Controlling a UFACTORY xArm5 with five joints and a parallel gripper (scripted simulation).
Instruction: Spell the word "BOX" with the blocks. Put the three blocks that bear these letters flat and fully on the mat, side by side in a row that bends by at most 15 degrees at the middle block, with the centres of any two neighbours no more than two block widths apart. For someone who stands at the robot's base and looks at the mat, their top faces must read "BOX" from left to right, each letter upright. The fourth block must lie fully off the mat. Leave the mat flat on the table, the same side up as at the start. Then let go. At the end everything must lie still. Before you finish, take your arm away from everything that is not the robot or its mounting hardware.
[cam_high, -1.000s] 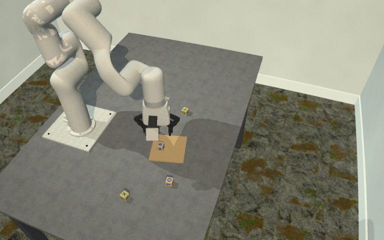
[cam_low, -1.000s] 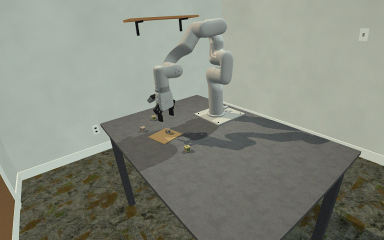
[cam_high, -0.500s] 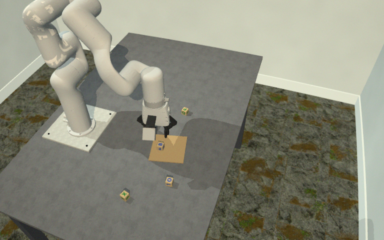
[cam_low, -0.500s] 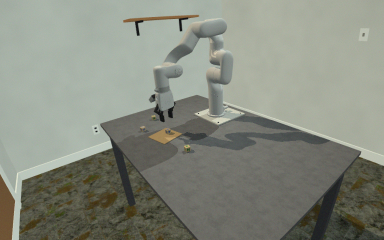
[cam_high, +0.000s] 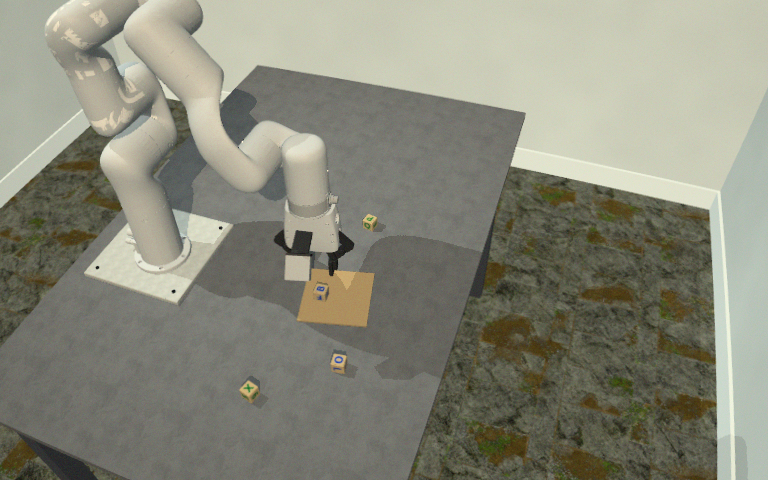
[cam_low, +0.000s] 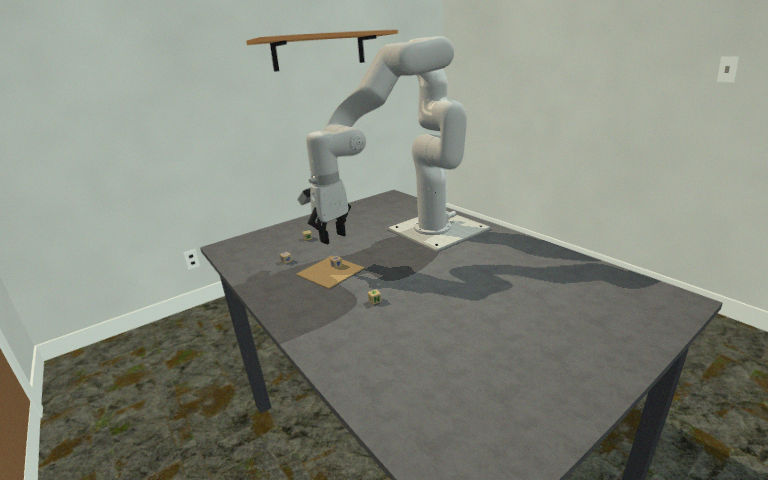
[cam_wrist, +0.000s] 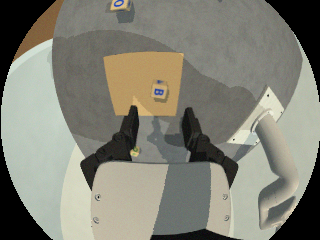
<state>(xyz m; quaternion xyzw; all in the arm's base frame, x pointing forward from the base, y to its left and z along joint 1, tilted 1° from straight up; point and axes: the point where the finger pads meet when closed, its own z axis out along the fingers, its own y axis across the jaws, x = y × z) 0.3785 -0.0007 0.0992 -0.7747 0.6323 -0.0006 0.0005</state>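
Observation:
The tan mat (cam_high: 351, 311) (cam_low: 322, 277) (cam_wrist: 120, 75) lies flat on the table. The B block (cam_high: 320, 292) (cam_low: 335, 262) (cam_wrist: 159, 90) sits on its base-side half, B up. The O block (cam_high: 338, 362) (cam_low: 285, 258) (cam_wrist: 120, 4) lies off the mat, O up. The X block (cam_high: 249, 390) (cam_low: 306, 234) lies farther off, X up. The fourth block (cam_high: 369, 221) (cam_low: 374, 297) (cam_wrist: 135, 151) lies off the mat's opposite side; its top letter is unclear. My gripper (cam_low: 333, 237) (cam_wrist: 161, 115) is partly open, empty, above the mat area; in the top view one finger is hidden.
The robot's white base plate (cam_high: 113, 274) (cam_low: 470, 230) stands on the grey table (cam_high: 141, 367) (cam_low: 509, 367). The table edge (cam_high: 459, 333) runs beyond the mat on the side away from the base. A wall shelf (cam_low: 322, 36) hangs behind the arm.

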